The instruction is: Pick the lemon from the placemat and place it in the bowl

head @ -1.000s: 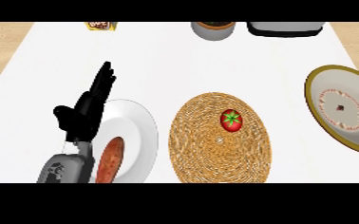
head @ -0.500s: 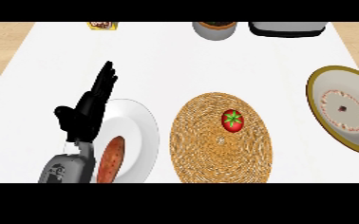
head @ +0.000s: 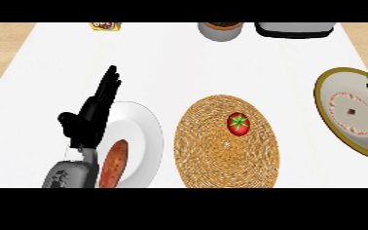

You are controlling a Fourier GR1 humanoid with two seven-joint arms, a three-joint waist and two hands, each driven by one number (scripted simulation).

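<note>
1. Mat (head: 226, 148): round woven placemat, centre of counter, lying flat. Serves as pick-up spot.

2. Fruit (head: 238, 124): red, round, green star-shaped calyx; sits on mat's upper right part. Task says lemon, but it looks like a tomato. Nothing touching it; no hand near. Pick not yet begun, by my reading.

3. Bowl (head: 332, 83): olive rim, pale inside w/ pinkish ring, at right edge, partly cut off by frame. Well apart from mat, to the fruit's right. Presumably the drop-off, so the right arm would suit the carry.

4. Left hand (head: 92, 117): black, fingers straight and pointing up, thumb out to the side; holds nothing. At lower left, over white plate's left rim. Reads as resting, not working. Grey forearm below it at frame's lower edge.

5. Right hand: not visible anywhere.

6. Plate (head: 144, 126): white, left of mat, just beside it. Carries a reddish-brown elongated item (head: 114, 162), poss. sausage; not part of job.

7. Back edge, far from action: grey pot (head: 220, 31), dark appliance (head: 295, 28), small yellow packet (head: 105, 26). All partly cropped.
</note>
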